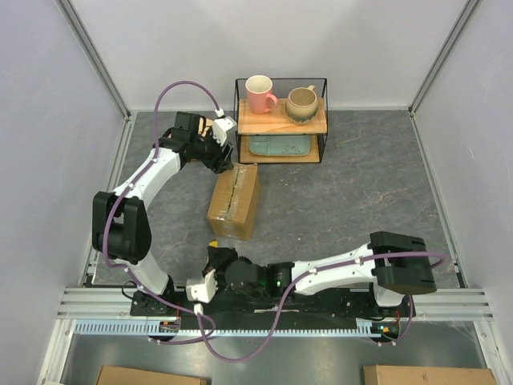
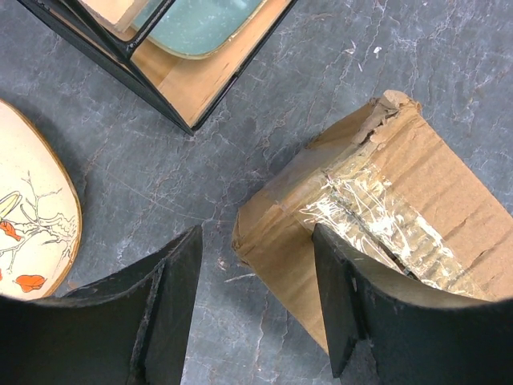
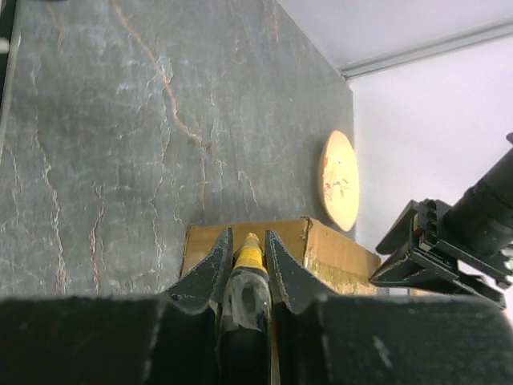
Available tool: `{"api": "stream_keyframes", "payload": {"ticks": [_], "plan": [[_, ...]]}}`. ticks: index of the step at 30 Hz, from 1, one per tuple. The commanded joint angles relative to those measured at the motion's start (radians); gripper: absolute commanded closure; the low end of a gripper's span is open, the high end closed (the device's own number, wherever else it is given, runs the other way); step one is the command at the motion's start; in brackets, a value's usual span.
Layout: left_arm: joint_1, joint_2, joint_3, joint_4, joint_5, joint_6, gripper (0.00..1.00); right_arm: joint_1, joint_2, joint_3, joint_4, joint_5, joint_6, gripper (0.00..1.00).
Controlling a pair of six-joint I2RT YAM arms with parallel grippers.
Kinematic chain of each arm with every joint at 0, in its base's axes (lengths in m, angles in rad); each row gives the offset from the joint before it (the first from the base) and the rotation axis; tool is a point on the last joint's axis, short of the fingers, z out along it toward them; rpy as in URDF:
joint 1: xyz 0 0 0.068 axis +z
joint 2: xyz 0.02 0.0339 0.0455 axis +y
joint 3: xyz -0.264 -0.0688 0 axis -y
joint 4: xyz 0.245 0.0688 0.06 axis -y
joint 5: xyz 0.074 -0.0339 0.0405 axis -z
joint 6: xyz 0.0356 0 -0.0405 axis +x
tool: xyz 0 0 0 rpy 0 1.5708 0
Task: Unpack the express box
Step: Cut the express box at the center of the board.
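Probably robotics lab cell: white panel walls (image 1: 48, 120), aluminium frame rail (image 1: 88, 302), grey slate-look tabletop (image 1: 361, 184).

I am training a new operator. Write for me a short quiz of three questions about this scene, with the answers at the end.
1. True or false: the top flaps of the brown cardboard express box stand wide open.
2. What is between the fingers of the right end effector? A) a pink mug B) a yellow-tipped tool C) nothing
3. Fill in the missing word: the pink ceramic mug stands on the ___ board of the black wire-frame shelf.

Key: 1 false; 2 B; 3 top.
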Motion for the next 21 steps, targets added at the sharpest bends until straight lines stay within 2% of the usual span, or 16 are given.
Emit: {"api": "stream_keyframes", "payload": {"ticks": [1, 3, 4, 6, 7, 8, 9, 10, 13, 17, 21], "plan": [[-0.007, 0.003, 0.028, 0.01, 0.002, -0.012, 0.36, 0.058, 0.042, -0.103, 0.263, 0.157, -0.268, 1.0], [-0.013, -0.001, 0.032, 0.005, 0.0, -0.011, 0.36, 0.084, 0.06, -0.139, 0.338, 0.208, -0.336, 1.0], [-0.013, 0.0, 0.044, -0.004, 0.0, -0.011, 0.36, 0.092, 0.097, -0.204, 0.506, 0.231, -0.452, 1.0], [-0.016, 0.003, 0.064, -0.021, 0.003, -0.009, 0.37, 0.104, 0.157, -0.3, 0.703, 0.274, -0.575, 1.0], [-0.018, 0.003, 0.084, -0.039, 0.005, -0.008, 0.37, 0.106, 0.222, -0.324, 0.869, 0.275, -0.685, 1.0], [-0.019, 0.003, 0.09, -0.047, 0.006, -0.005, 0.37, 0.109, 0.235, -0.344, 0.91, 0.26, -0.706, 1.0], [-0.019, 0.002, 0.101, -0.054, 0.006, -0.005, 0.37, 0.11, 0.249, -0.357, 0.944, 0.259, -0.727, 1.0], [-0.019, -0.006, 0.106, -0.068, 0.006, -0.003, 0.37, 0.112, 0.316, -0.351, 1.065, 0.271, -0.805, 1.0], [-0.019, -0.02, 0.109, -0.08, 0.009, 0.002, 0.37, 0.113, 0.443, -0.291, 1.263, 0.271, -0.905, 1.0], [-0.024, -0.03, 0.129, -0.116, 0.01, 0.009, 0.37, 0.113, 0.513, -0.25, 1.365, 0.24, -1.025, 1.0], [-0.026, -0.024, 0.158, -0.12, 0.008, 0.009, 0.37, 0.132, 0.495, -0.254, 1.38, 0.217, -1.047, 1.0]]}}
